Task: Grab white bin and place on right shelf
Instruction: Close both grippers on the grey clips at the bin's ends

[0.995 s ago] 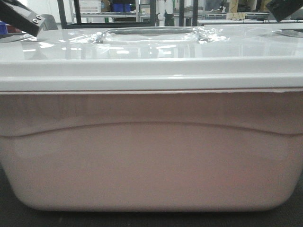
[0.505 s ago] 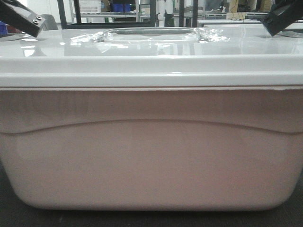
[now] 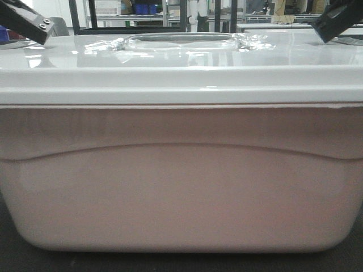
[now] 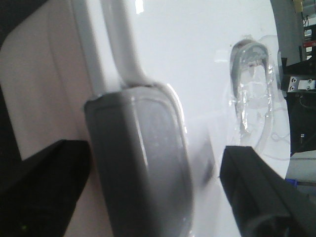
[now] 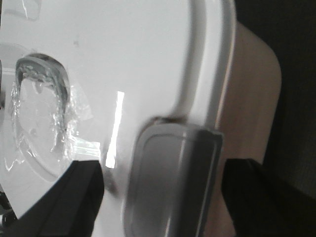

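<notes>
Handling: white bin (image 3: 181, 187) looks bulky, slick-lidded, so you take end latches (image 4: 138, 163) at 9 and 3 o'clock; left gripper (image 4: 153, 192), right gripper (image 5: 168, 197) gape empty.

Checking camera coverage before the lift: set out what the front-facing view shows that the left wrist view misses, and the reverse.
Front-facing only: the white bin's long side wall with its curved moulded line, and racks behind. Left wrist only: the left claw's fingers straddling the grey end latch. Both: the glossy lid and its recessed handle.
</notes>
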`<state>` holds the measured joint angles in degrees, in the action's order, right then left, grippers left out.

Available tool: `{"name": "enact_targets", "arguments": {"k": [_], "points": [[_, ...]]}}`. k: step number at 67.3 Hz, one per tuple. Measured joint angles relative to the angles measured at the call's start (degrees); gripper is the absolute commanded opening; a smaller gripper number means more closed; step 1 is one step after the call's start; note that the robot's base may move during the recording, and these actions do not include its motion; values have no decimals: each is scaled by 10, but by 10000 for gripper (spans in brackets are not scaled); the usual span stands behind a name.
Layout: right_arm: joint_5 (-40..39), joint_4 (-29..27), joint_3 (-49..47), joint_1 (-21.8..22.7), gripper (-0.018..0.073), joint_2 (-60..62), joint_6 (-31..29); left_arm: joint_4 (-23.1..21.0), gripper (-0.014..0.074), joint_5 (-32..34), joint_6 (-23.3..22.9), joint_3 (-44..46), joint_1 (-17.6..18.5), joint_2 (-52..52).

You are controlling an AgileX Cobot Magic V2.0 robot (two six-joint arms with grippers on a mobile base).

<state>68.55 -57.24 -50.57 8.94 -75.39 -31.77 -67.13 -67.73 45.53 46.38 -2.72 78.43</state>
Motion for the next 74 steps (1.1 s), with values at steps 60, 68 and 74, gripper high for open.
{"name": "enact_targets", "arguments": {"k": [60,68,74], "points": [[0,-8,0,0,594,0,0,-8,439,0,0,0,0,0],[0,-9,0,0,594,0,0,-9,439,0,0,0,0,0],[0,-13,0,0,594,0,0,-9,439,0,0,0,0,0]]}}
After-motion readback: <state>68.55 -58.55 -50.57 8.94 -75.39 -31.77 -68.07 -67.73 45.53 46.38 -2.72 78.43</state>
